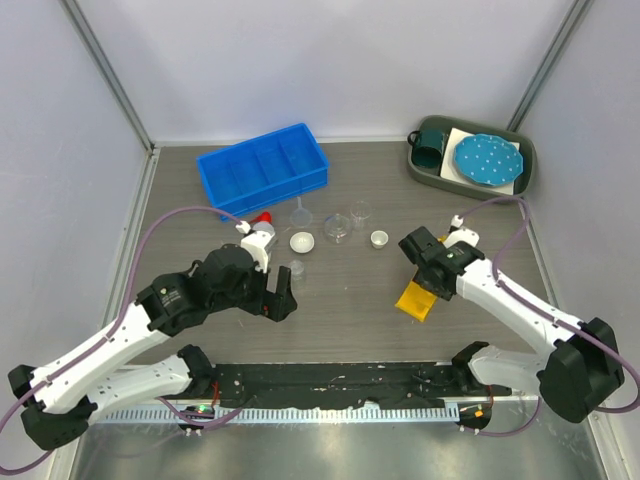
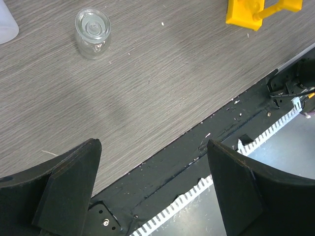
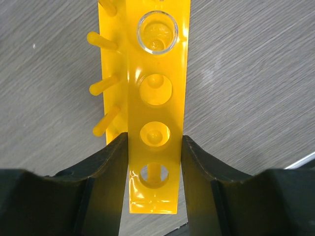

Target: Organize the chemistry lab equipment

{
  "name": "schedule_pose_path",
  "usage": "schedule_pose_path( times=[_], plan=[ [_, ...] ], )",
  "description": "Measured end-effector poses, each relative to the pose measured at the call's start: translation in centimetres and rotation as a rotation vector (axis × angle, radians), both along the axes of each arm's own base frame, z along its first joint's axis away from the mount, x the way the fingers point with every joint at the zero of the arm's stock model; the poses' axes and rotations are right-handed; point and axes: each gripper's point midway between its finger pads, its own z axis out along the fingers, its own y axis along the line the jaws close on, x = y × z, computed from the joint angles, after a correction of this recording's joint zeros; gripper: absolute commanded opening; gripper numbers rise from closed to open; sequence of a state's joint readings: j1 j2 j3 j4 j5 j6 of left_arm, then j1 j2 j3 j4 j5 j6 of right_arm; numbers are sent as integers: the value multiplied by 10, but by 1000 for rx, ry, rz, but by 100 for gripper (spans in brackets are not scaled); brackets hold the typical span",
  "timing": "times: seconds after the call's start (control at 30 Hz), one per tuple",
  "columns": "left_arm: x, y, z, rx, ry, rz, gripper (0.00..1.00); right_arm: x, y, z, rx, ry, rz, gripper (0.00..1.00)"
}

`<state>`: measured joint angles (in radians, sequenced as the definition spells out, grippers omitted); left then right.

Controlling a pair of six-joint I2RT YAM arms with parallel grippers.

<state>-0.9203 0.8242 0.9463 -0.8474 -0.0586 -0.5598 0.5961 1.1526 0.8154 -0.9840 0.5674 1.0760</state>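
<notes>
One grey table (image 1: 350, 300) underneath, blue bin (image 1: 262, 168) toward its far side. Right pincer (image 3: 153, 167) clamped on one end of the yellow holed tube rack (image 3: 157, 98), right of centre. Left pincer (image 2: 152, 147) spread wide on nothing, just in front of the white squeeze bottle (image 1: 260, 238), with small white round dishes (image 1: 302, 242) and a small clear beaker (image 2: 92, 32) nearby.

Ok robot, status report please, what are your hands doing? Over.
Right gripper shut on yellow tube rack, one clear tube in it. Left gripper open, empty, near small clear beaker. Nothing crowding the rack. Over.
</notes>
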Motion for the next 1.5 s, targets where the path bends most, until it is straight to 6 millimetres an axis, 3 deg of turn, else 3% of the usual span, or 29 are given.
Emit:
schedule_pose_path(
  times=[0.6, 0.97, 1.27, 1.5],
  plan=[
    [-2, -1, -4, 21, 5, -32, 93, 53, -74, 0, -25, -11, -246, 24],
    [-1, -1, -4, 28, -3, -41, 94, 90, -101, 0, -44, -21, -308, 24],
    [-1, -1, -5, 32, -3, -44, 94, 108, -123, 0, -58, -44, -360, 24],
    [-1, -1, -5, 32, -3, -43, 94, 112, -130, 1, -56, -58, -377, 38]
  ],
)
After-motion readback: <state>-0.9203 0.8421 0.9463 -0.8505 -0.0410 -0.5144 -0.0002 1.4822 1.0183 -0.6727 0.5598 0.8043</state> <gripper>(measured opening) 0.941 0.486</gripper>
